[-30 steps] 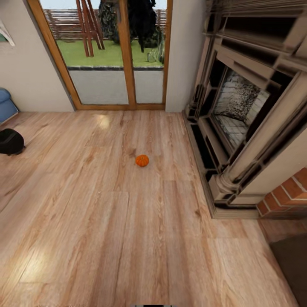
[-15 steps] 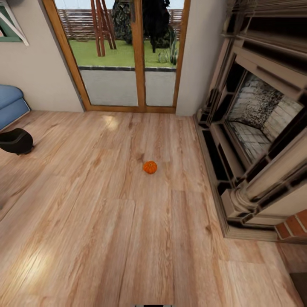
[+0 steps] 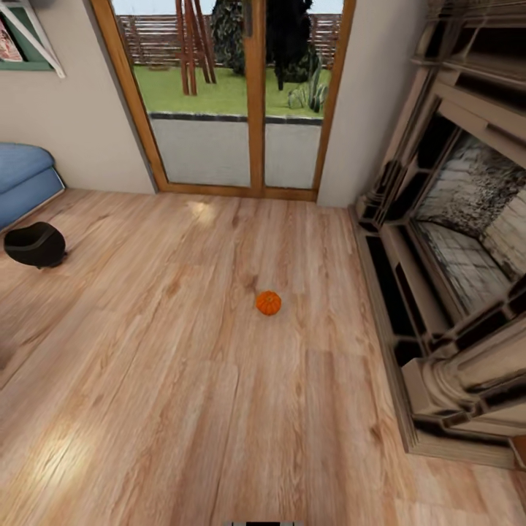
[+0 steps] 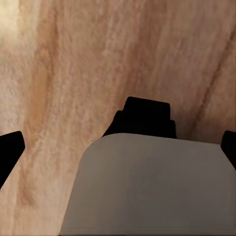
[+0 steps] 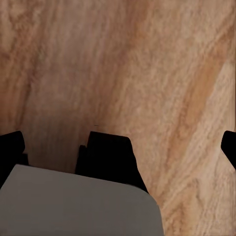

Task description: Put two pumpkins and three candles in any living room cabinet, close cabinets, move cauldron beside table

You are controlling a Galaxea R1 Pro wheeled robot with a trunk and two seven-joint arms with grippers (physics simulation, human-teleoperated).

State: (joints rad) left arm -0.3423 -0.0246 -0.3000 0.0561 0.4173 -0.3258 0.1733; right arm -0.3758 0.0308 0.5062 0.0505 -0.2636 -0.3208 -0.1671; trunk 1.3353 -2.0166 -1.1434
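The small squat orange pumpkin [image 3: 268, 302] at frame centre looks light and rigid (best pinched across its ribbed sides); both grippers' jaws stand spread wide, empty.

I see a floor [image 3: 183, 380] of pale, satiny wood planks with a soft sheen. The pumpkin [image 3: 268, 302] looks smooth and matt orange, the cauldron [image 3: 34, 245] matt black, and the fireplace [image 3: 453, 292] carved grey stone.

1. Pumpkins: 1 [image 3: 268, 302], on floor ahead of the base.
2. Cauldrons: 1, black [image 3: 35, 245], far to left.
3. Fireplaces: 1 [image 3: 453, 241], on right.
4. Glass doors: 1 pair [image 3: 234, 95], straight ahead.
5. Blue sofas: 1 [image 3: 25, 179], partly seen.
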